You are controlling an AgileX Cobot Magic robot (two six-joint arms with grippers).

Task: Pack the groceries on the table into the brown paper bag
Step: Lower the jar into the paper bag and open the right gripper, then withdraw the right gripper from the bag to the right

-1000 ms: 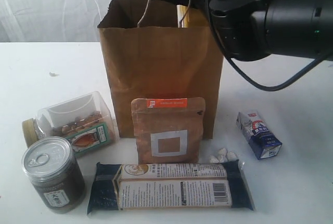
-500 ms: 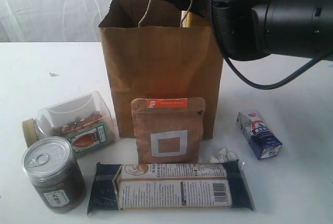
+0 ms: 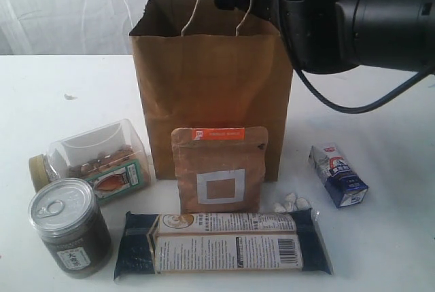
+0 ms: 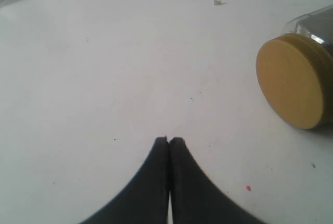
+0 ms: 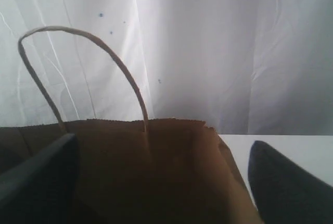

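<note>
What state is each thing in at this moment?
paper bag: upright, top open
nut jar: on its side, lid on
dark jar: upright, lid sealed
pouch: upright, closed
long packet: lying flat
carton: closed
left gripper: shut, empty
right gripper: open, at bag mouth

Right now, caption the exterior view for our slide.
Brown paper bag upright on the table, right arm at its mouth; nut jar, dark jar, pouch, packet and carton wait outside.
</note>
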